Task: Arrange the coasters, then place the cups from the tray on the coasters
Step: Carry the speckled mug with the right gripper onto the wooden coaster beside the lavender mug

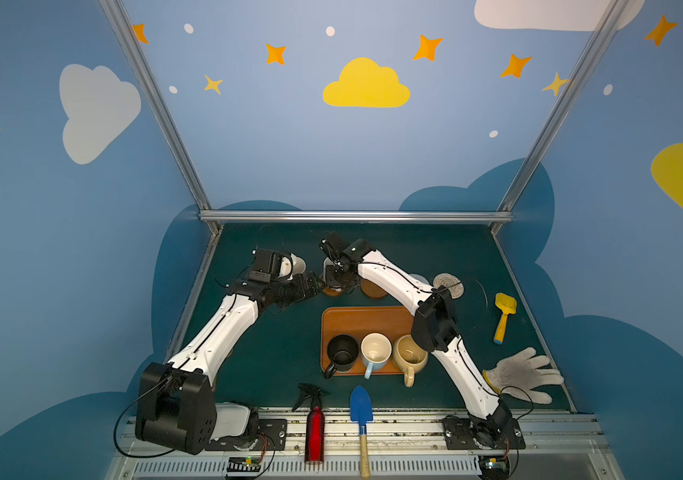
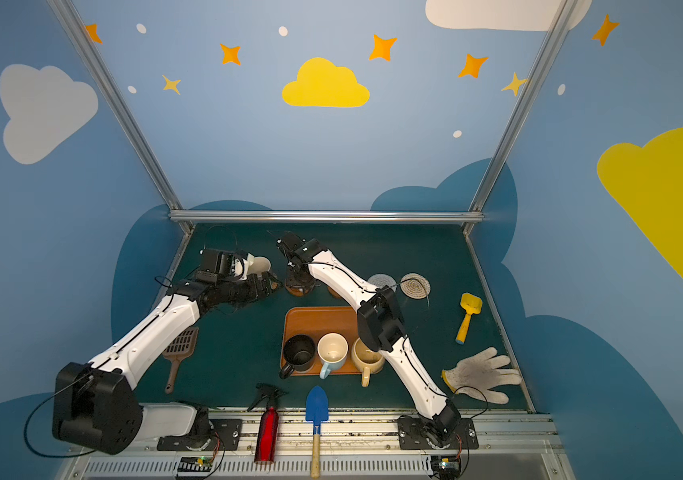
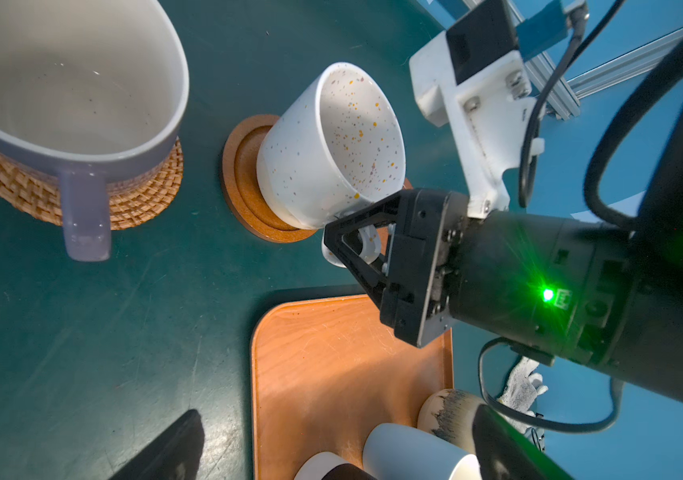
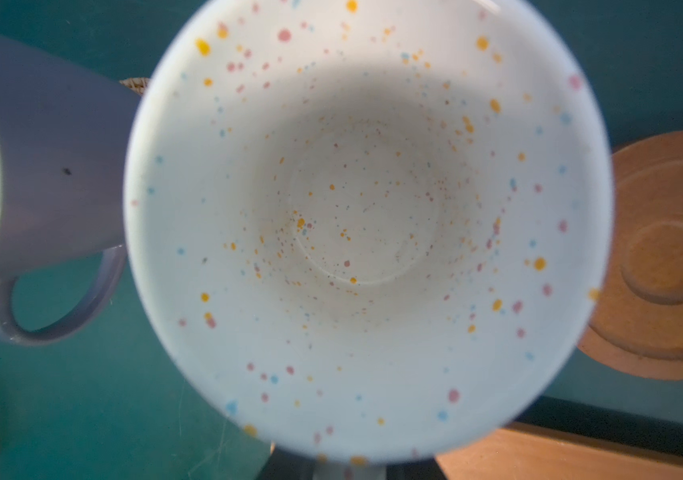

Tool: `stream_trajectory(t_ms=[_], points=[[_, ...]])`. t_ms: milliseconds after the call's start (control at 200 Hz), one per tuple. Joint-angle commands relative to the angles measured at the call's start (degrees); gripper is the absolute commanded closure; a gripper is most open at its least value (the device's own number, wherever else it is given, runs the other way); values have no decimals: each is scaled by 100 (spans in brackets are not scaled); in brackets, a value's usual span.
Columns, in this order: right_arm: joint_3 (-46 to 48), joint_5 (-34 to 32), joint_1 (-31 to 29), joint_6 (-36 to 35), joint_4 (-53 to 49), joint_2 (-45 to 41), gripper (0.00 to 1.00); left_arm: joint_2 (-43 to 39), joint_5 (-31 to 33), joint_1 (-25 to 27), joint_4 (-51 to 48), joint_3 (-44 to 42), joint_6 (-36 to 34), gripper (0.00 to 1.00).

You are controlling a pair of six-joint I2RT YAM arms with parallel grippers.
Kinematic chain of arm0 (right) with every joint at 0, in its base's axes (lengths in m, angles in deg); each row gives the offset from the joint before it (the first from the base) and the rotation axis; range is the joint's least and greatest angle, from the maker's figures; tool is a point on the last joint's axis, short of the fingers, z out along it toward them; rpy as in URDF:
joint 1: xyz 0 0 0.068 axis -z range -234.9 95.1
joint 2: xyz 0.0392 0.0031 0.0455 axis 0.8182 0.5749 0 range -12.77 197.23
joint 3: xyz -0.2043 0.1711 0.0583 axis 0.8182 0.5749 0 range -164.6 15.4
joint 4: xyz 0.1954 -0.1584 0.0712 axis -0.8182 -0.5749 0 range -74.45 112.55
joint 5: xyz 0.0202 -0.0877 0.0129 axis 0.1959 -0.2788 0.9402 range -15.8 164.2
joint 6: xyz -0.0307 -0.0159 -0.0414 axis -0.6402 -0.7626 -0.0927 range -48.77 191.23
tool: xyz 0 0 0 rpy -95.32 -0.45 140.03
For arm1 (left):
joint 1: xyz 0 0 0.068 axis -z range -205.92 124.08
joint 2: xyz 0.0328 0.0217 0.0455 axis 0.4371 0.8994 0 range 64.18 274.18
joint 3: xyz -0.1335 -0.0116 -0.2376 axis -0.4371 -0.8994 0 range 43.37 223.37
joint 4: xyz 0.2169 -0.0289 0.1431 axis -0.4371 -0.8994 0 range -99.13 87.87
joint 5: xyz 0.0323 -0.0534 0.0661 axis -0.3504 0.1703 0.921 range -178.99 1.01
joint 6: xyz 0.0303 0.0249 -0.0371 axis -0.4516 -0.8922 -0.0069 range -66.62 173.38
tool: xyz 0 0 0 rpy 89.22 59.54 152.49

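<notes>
Dark green tabletop (image 1: pixel 273 353), blue cloud-and-star walls (image 1: pixel 331 158). Five mugs, five coasters, one tray (image 1: pixel 367 320). Right gripper (image 3: pixel 344 245) pinches the handle of the cream mug (image 3: pixel 323 145) on a wooden coaster (image 3: pixel 244 187); second wooden coaster (image 4: pixel 664 249) beside those jaws. Left gripper (image 3: pixel 337 415) spread wide near lilac mug (image 3: pixel 82 208) on rattan coaster (image 3: pixel 140 199). Black mug (image 1: pixel 342 353), light blue mug (image 1: pixel 375 351), tan mug (image 1: pixel 408 355) on tray. Right arm (image 1: pixel 394 278) half hides grey rope coaster (image 2: pixel 381 280) beside beige rope coaster (image 2: pixel 414 286). Glove (image 1: pixel 522 372), trowel (image 1: pixel 361 405) nearby.
</notes>
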Motion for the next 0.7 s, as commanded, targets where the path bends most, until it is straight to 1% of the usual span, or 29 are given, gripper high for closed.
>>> stream_trajectory(t_ms=[0,80,165,285,380,451,486,696], points=[[-141,-33,-81,26,115,151,100,-87,1,-29,1,4,-106,0],[-139,-59,-94,35,21,199,100,-92,-21,-39,4,-16,-95,0],[-127,-6,-81,7,23,243,91,-101,-44,-52,31,-36,-79,0],[-125,130,-93,17,90,280,83,-101,-59,-56,73,-45,-47,0],[-133,170,-100,2,115,289,79,-108,-91,-61,74,-41,-47,0],[-135,231,-91,0,135,306,71,-110,-85,-65,73,-41,-46,0],[-149,293,-74,-1,127,312,68,-110,-87,-65,66,-52,-47,0],[-139,366,-65,0,111,332,66,-136,-97,-66,65,-52,-44,0]])
